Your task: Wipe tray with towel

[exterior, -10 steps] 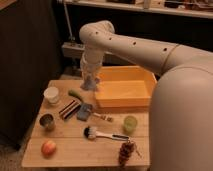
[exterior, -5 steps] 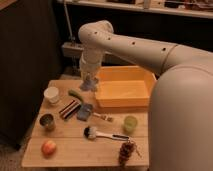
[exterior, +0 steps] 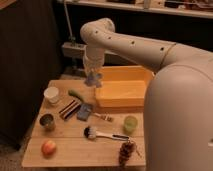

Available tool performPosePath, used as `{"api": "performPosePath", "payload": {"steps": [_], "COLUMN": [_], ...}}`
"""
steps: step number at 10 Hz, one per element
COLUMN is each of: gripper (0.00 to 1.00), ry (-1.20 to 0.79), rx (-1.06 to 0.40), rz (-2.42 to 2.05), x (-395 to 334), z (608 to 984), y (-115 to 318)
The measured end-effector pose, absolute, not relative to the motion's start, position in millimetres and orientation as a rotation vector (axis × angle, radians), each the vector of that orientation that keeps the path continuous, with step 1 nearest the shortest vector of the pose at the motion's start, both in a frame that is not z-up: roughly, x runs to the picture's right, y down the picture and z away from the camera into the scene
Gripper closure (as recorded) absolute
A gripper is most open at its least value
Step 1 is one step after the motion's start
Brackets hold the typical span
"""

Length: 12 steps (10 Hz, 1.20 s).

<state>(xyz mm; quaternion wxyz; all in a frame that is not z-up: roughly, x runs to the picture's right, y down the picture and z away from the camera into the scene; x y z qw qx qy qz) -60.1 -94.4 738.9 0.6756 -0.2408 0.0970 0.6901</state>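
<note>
Arm (exterior: pixel 130 45): bends down over the tabletop's back edge.
Tabletop (exterior: pixel 75 146): wooden, carries the tray and small items.
Tray (exterior: pixel 120 103): yellow-orange, at the back right corner.
End effector (exterior: pixel 92 71): pointing down, clamped tight on the towel, just beside the tray's left wall.
Towel (exterior: pixel 93 79): blue-grey, bunched, hanging near the back edge.

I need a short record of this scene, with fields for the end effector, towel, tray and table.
end effector: above the table, beside the left wall of the tray, shut on the towel
towel: bunched, hanging from the end effector, outside the tray
tray: yellow, at the table's back right
table: also holds white cup, apple, brush, green cup
</note>
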Motion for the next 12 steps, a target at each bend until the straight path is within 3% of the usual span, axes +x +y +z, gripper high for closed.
{"api": "performPosePath", "payload": {"steps": [3, 5, 12], "gripper": [1.0, 1.0, 1.0], "ry": [0.184, 0.176, 0.295], "rx": [-0.494, -0.484, -0.523], "rz": [1.616, 1.662, 1.818], "x": [-20.1, 7.1, 70.3], "z": [773.7, 787.9, 856.6], "y": [-122.7, -119.5, -44.4]}}
